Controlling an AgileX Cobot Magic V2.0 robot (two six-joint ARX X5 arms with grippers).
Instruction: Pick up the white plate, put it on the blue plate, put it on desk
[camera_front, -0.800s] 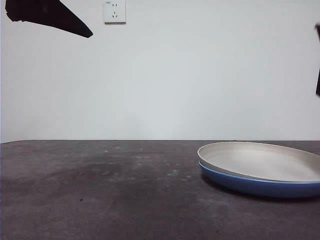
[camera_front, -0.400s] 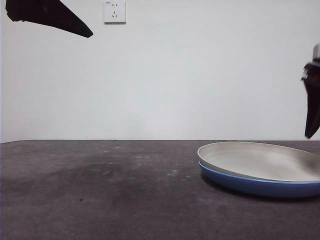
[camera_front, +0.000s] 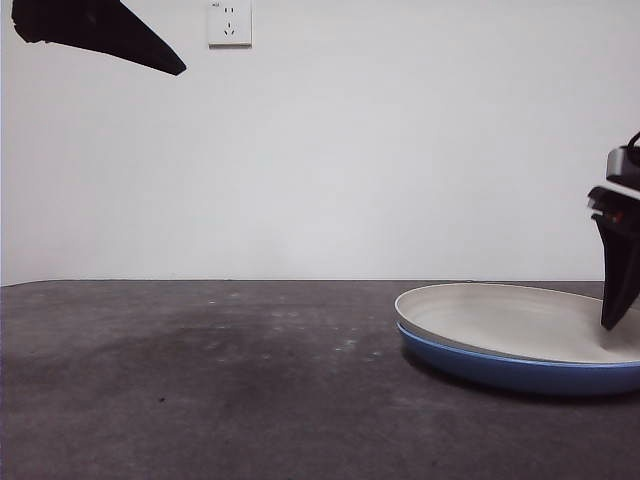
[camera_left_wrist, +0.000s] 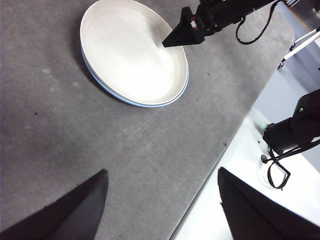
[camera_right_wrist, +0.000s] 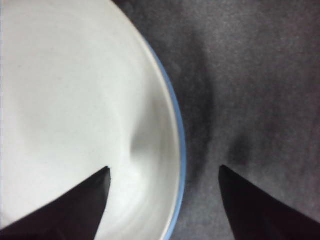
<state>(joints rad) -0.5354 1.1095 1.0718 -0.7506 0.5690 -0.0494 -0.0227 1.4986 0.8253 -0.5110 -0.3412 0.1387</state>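
The white plate (camera_front: 520, 320) lies nested in the blue plate (camera_front: 500, 372) on the right side of the desk (camera_front: 200, 380). My right gripper (camera_front: 612, 315) hangs low over the plates' right part, its tip close above the white plate. In the right wrist view the right gripper (camera_right_wrist: 164, 167) is open, one jaw over the white plate (camera_right_wrist: 75, 100) and the other over the desk (camera_right_wrist: 260, 90), with the blue plate's rim (camera_right_wrist: 181, 150) between them. My left gripper (camera_left_wrist: 162, 169) is open and empty, high and away from the white plate (camera_left_wrist: 130, 50).
A wall socket (camera_front: 229, 22) sits on the white wall behind. The desk's edge (camera_left_wrist: 220, 150) runs near the plates in the left wrist view, with cables and a black stand (camera_left_wrist: 290, 135) beyond it. Bare desk stretches left of the plates.
The right gripper has come in from the right edge and dropped down to just above the white plate. The plates and the left arm have not moved.
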